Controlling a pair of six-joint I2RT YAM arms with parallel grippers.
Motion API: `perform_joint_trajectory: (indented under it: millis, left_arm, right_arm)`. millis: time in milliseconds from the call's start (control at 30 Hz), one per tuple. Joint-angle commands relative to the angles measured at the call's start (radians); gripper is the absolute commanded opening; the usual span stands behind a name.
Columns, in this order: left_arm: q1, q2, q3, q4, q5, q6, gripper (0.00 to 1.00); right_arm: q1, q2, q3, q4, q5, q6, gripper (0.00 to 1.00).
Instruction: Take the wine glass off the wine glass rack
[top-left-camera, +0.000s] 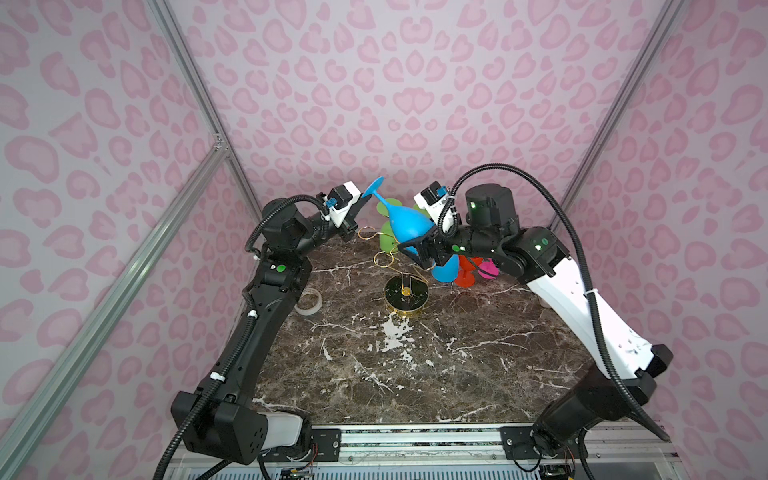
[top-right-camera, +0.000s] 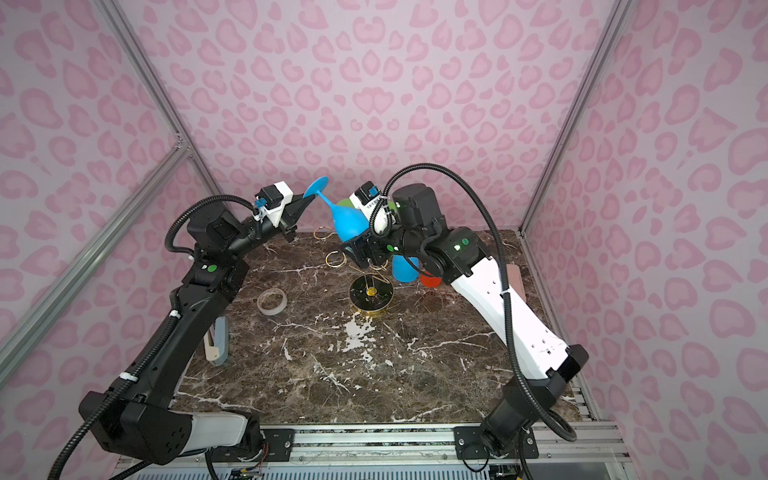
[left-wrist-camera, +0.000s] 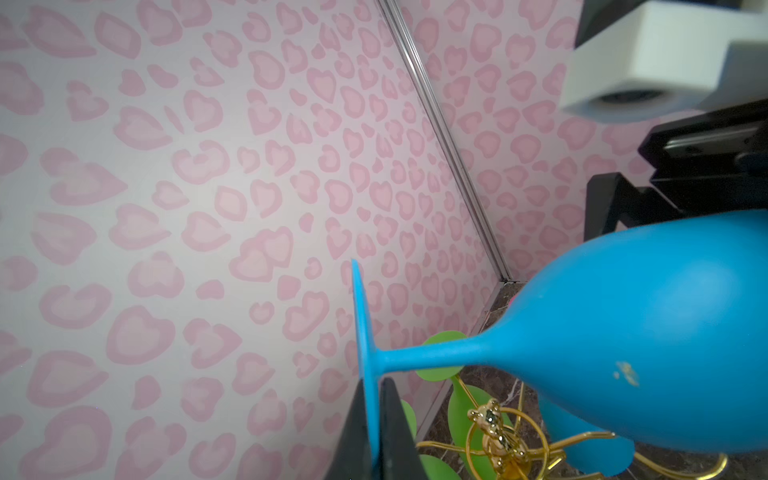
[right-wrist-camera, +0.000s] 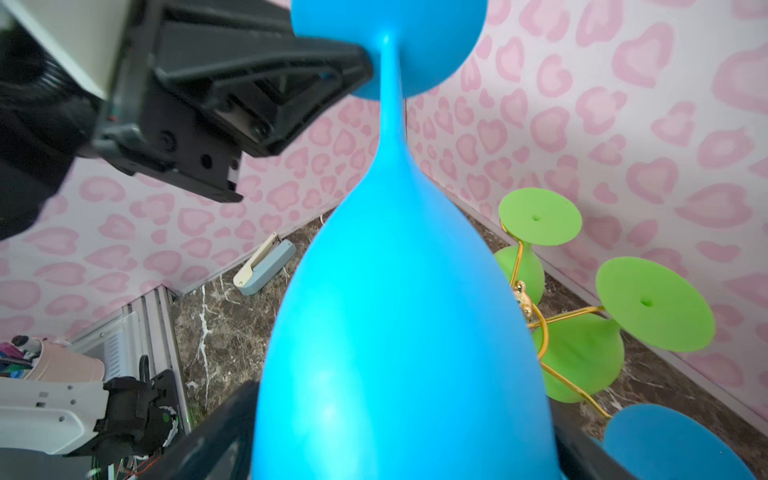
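Although both top views leave the contact unclear, the left wrist view shows the left gripper (left-wrist-camera: 372, 419) clamped on the foot of the blue wine glass (left-wrist-camera: 623, 332), which slants above the wine glass rack (top-left-camera: 406, 293). The right gripper (right-wrist-camera: 399, 451) straddles its bowl; whether it presses cannot be told. Both arms bend inward over the rack.

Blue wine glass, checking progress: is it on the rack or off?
Off. The blue wine glass tilts above the rack, no wire around its stem, foot pinched in the left gripper.
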Motion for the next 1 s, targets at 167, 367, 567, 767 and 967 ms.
perform_joint_trajectory:
  millis: [167, 367, 567, 767, 967]
  left_arm:
    - [0.008, 0.017, 0.014, 0.029, -0.026, -0.214, 0.03]
    - [0.021, 0.028, 0.037, 0.036, 0.017, -0.353, 0.03]
    - [0.02, 0.028, 0.046, 0.046, 0.047, -0.399, 0.03]
    - [0.019, 0.021, 0.039, 0.047, 0.067, -0.415, 0.03]
    - [0.019, 0.028, 0.042, 0.053, 0.1, -0.442, 0.03]
  right_arm:
    - [-0.052, -0.281, -0.28, 0.297, -0.042, 0.076, 0.93]
    - [-0.152, -0.404, -0.426, 0.352, -0.067, 0.122, 0.83]
    - [-0.174, -0.351, -0.434, 0.39, -0.102, 0.131, 0.77]
    - [-0.171, -0.24, -0.353, 0.42, -0.131, 0.138, 0.73]
    - [-0.168, -0.139, -0.275, 0.456, -0.149, 0.152, 0.61]
